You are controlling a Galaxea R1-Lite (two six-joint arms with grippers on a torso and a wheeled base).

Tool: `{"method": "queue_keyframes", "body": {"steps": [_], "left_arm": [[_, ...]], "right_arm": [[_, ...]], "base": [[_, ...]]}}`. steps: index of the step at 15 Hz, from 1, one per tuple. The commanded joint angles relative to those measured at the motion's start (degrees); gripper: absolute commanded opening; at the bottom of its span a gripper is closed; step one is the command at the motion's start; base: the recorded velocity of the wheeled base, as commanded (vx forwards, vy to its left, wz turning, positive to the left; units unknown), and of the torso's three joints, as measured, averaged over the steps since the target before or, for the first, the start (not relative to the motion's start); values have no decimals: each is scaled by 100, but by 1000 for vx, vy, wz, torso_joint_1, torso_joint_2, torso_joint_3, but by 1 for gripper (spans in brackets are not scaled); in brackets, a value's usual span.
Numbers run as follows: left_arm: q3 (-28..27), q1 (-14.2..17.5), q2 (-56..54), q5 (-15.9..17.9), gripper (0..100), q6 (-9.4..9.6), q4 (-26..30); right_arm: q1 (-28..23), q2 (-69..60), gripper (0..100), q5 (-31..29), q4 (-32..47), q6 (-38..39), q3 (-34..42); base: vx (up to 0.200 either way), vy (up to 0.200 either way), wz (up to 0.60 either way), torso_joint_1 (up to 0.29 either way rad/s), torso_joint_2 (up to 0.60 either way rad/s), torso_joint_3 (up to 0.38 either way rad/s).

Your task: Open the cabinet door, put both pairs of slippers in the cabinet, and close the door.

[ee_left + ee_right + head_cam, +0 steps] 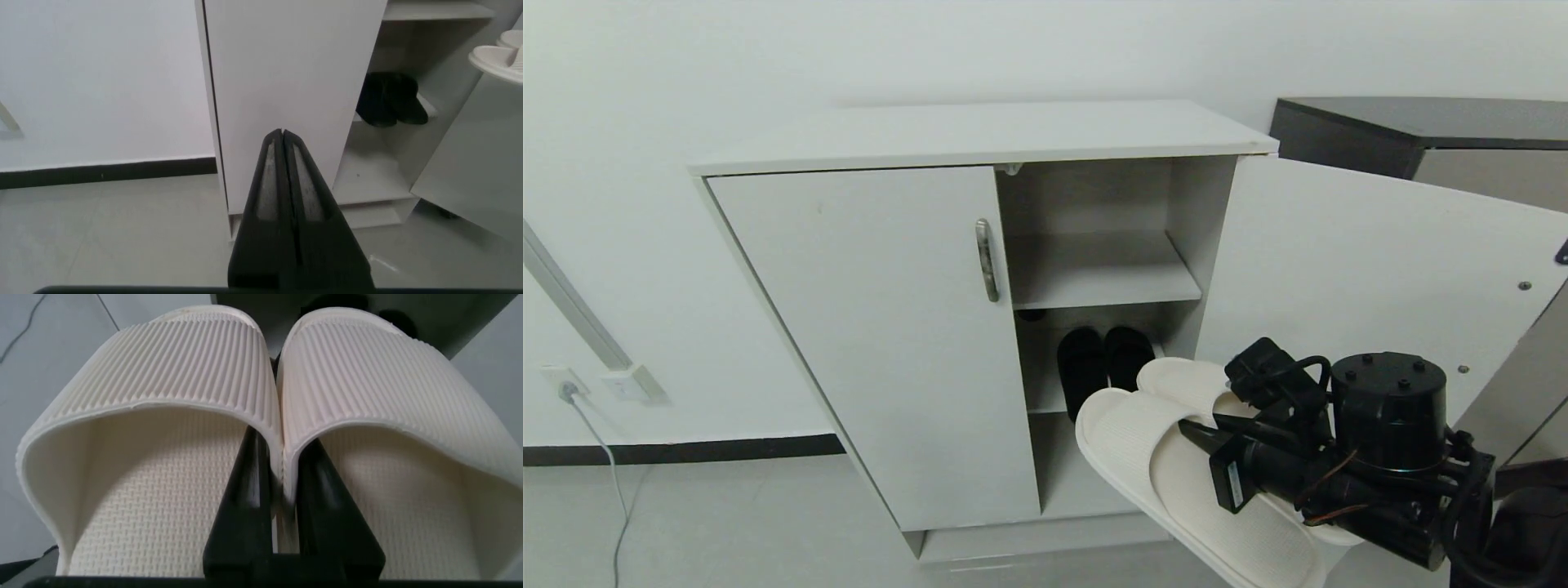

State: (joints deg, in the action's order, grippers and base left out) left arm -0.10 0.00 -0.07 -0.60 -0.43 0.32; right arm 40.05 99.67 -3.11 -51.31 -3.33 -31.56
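The cabinet (980, 139) stands with its right door (1347, 269) swung wide and its left door (874, 343) shut, so the opening step looks done. The white slippers (1176, 482) hang outside the opening, at about four o'clock from the black slippers (1103, 359), which sit side by side on the middle shelf (1041, 400): one pair seems stowed, with the white pair and the door's closing left. The right jaws pinch both white slippers by their inner edges; the left jaws are pressed together on nothing, facing the shut door.
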Motion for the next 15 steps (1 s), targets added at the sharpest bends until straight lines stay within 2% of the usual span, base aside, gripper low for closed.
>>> {"method": "queue_keyframes", "body": {"steps": [1,4,6,14,15], "left_arm": [[1,0,7,-2,0,-1,-5],[1,0,7,-2,0,-1,3],[1,0,7,25,0,78,3],[1,0,7,25,0,25,3],[1,0,7,16,0,16,-5]], "right_arm": [[-6,35,0,3,-2,-1,-8],[3,132,0,3,-2,-1,-34],[82,228,0,12,-2,-1,-8],[100,395,0,12,-679,-10,115],[100,395,0,-6,-714,-10,133]], "base": [[0,0,0,-41,442,388],[0,0,0,-17,434,413],[0,0,0,5,188,185],[0,0,0,0,10,9],[0,200,0,2,7,2]]}}
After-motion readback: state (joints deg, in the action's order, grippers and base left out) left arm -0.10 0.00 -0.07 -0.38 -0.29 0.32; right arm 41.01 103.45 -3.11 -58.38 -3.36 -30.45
